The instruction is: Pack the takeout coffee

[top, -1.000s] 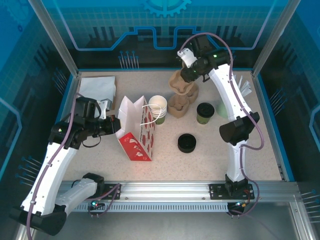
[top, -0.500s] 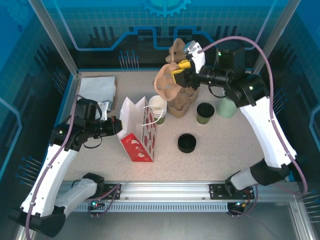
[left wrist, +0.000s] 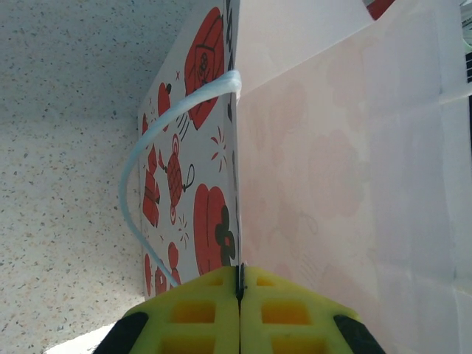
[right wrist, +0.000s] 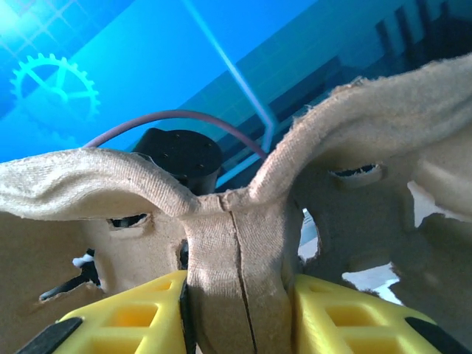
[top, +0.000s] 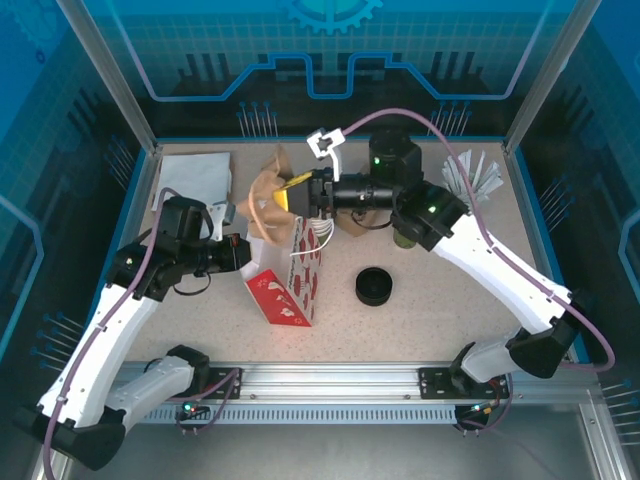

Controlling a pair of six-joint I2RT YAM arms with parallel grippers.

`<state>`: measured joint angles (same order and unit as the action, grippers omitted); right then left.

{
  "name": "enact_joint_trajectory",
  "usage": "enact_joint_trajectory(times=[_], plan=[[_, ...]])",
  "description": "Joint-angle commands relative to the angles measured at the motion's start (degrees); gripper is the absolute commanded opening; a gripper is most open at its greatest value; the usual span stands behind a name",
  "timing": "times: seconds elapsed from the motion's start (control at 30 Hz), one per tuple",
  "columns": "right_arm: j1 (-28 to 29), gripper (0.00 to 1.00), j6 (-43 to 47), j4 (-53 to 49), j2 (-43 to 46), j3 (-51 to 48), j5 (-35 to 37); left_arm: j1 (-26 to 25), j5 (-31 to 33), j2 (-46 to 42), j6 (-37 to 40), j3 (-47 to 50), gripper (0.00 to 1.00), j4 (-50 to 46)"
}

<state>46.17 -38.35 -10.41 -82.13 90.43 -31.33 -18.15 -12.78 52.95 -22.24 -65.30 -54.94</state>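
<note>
Speckled table, blue-walled booth; left tool pinches bag (paper), right tool clamps carrier.

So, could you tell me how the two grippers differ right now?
The left gripper is shut flat on the thin wall of the paper bag, up at the top rim; the right gripper grips wider, around a thick brown cup carrier, lifted in the air. Both hold something.

The carrier, clamped in the right gripper, hangs over the bag mouth and blocks it from above. The left gripper pinches the bag's left wall. The right arm crosses the table middle. A lid sits mid-table. Open room lies along the near edge and the near right corner.
</note>
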Motion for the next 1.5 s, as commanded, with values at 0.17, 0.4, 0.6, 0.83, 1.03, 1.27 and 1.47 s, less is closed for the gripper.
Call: enact_joint_trajectory(times=[0.17,0.4,0.6,0.83,1.03,1.27,1.47], plan=[[2.40,0.35,-20.13,15.94,1.53,-10.42,2.83,-1.35,1.77,0.76,-1.64,-0.54,0.00,1.51],[2.89,0.35,-21.20,16.83,1.32,-14.88,4.35,-1.76,1.69,0.93,-1.99,-0.15,0.00,2.29],[2.52,0.35,-18.88,13.95,-0.56,-14.29,3.98,-2.40,0.86,0.28,-1.46,0.48,0.00,4.06],[0.36,0.35,-13.54,4.88,-1.02,-13.26,3.63,-2.68,0.92,-0.56,-1.22,1.40,0.00,4.75],[-1.08,0.35,-3.92,-10.12,-2.01,-7.52,3.25,-2.61,0.99,-0.64,-0.79,1.66,0.00,4.24],[-2.69,0.35,6.11,-26.87,-4.98,-1.21,3.22,-2.68,0.75,-0.83,-1.03,2.20,0.00,4.75],[-3.03,0.35,12.47,-36.11,-8.39,3.55,4.29,-2.68,-0.43,-1.09,-1.13,2.48,0.00,5.45]])
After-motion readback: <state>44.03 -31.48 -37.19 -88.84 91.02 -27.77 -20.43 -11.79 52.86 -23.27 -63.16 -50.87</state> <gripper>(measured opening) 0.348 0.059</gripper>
